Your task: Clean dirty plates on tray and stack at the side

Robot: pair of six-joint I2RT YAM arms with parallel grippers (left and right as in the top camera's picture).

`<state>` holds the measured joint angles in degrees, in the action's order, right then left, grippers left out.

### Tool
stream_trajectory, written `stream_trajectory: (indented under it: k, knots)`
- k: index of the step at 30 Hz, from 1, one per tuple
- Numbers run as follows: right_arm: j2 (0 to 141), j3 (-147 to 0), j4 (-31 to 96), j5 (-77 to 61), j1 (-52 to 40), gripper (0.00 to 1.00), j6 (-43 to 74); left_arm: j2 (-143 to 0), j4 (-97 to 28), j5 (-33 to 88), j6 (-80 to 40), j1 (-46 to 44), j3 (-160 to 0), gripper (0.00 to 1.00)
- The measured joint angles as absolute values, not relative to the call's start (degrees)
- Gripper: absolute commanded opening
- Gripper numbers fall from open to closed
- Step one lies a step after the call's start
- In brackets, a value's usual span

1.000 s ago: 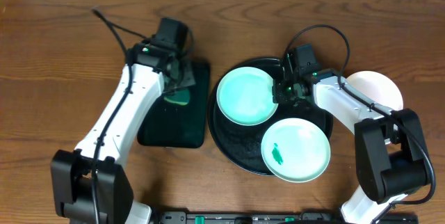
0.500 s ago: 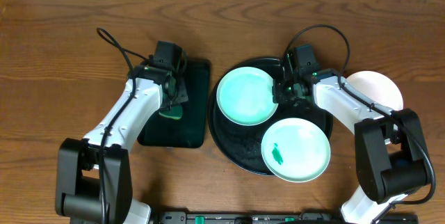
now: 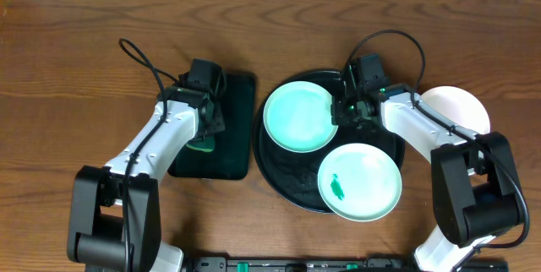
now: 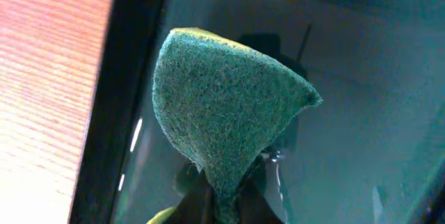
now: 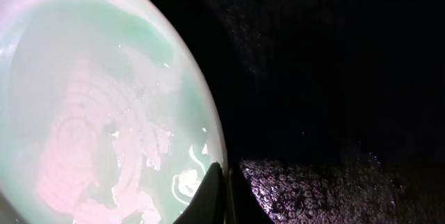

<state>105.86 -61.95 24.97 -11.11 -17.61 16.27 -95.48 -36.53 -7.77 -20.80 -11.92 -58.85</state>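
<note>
Now, right fingers [image 5: 213,195] on upper mint plate [image 3: 297,116] rim — sponge [image 4: 222,106] in left fingers [image 4: 197,202].

Glossy round black tray [image 3: 287,179] has two plates lying flat on it: clean mint plate [image 3: 297,116] upper left, smeared mint plate [image 3: 359,182] lower right, hanging over the rim. The white plate [image 3: 461,107] sits on the table [image 3: 68,52] just right of it.

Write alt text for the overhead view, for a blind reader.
The right gripper pinches the rim of a pale green plate on a round black tray, while the left gripper holds a green sponge over a smaller black tray. A second green plate, smeared, sits at the round tray's front edge; a white plate lies on the table beside it.
</note>
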Motion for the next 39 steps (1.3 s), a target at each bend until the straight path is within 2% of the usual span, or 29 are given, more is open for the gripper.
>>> stream_trajectory:
  k: [8,10,14,24,27,29,34,39]
  knots:
    - [105.86,-61.95,24.97,-11.11,-17.61,0.01,16.27,-95.48,-35.53,-8.56,-20.95,-11.79,-58.85,0.17]
    - [105.86,-61.95,24.97,-11.11,-17.61,0.02,16.27,-95.48,-35.53,-8.54,-20.84,-11.77,-58.85,0.25]
    - [105.86,-61.95,24.77,-11.18,-17.63,0.16,16.45,-95.48,-35.57,-8.56,-20.97,-11.77,-58.85,0.26]
    - [105.86,-61.95,24.62,-11.57,-17.65,0.31,16.21,-88.95,-39.92,-8.49,-23.57,-10.81,-63.16,0.49]
    - [105.86,-61.95,24.75,-11.31,-17.69,0.31,16.08,-83.61,-39.27,-8.54,-25.41,-8.29,-65.21,0.55]
    - [105.86,-61.95,24.84,-10.87,-17.82,0.31,16.1,-80.2,-39.13,-8.58,-26.63,-5.41,-65.91,0.78]
    - [105.86,-61.95,24.77,-10.66,-18.26,0.29,16.08,-75.33,-40.4,-9.1,-30.06,1.26,-66.04,0.79]
    - [105.86,-61.95,24.75,-10.61,-18.28,0.25,16.08,-75.0,-40.49,-9.19,-31.14,2.63,-66.04,0.8]
